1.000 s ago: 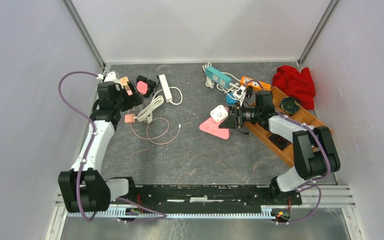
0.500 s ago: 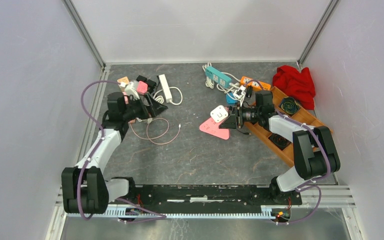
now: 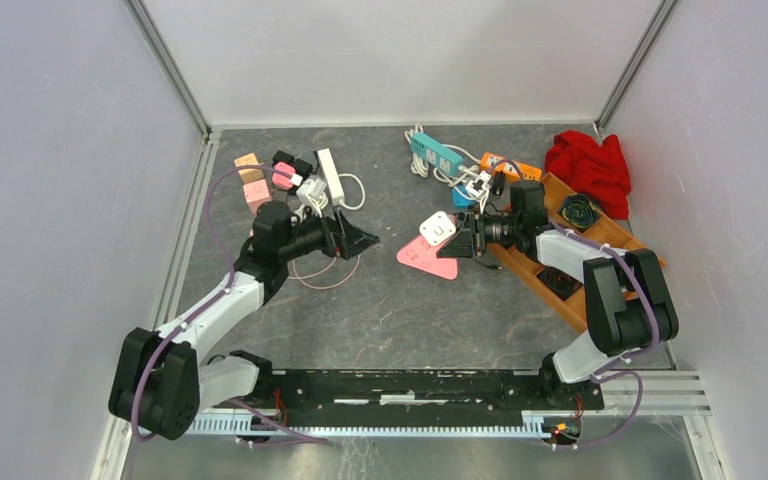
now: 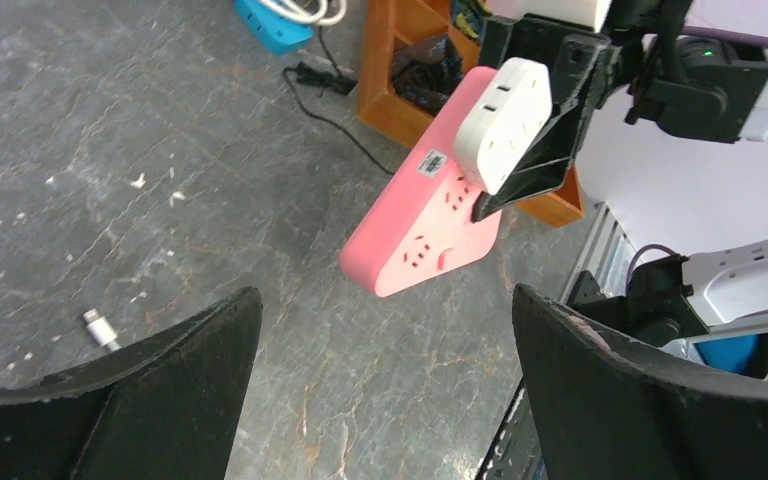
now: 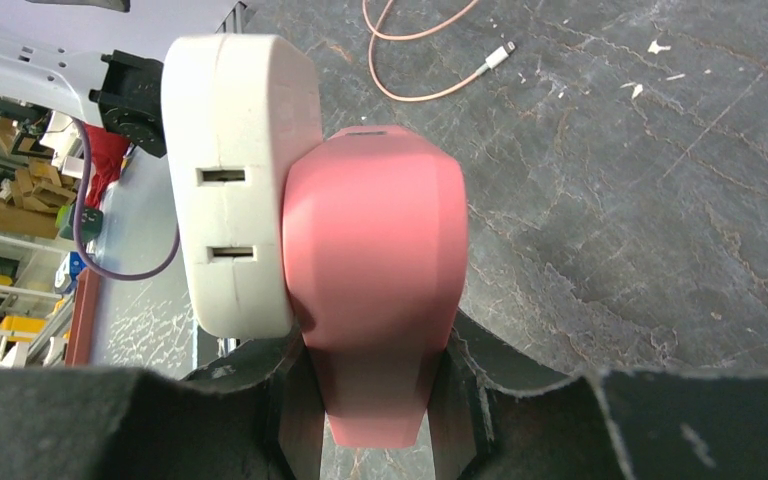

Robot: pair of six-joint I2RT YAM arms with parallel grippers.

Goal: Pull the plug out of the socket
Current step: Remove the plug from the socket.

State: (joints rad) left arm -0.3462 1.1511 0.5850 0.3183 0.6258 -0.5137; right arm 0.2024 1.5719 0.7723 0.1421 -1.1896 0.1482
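While the right gripper (image 5: 375,405) pinches one end of the pink triangular plastic socket block (image 4: 422,232) and holds it tilted, the left gripper (image 4: 385,300) hangs spread wide, facing it from well apart. The white rounded boxy plastic plug (image 4: 505,125) sits seated in the pink face. It looks rigid, light and smooth-shelled, so probably slippery: grip across its flat sides, pull straight off

White plug (image 4: 503,125) sits plugged into pink triangular socket (image 4: 420,240).
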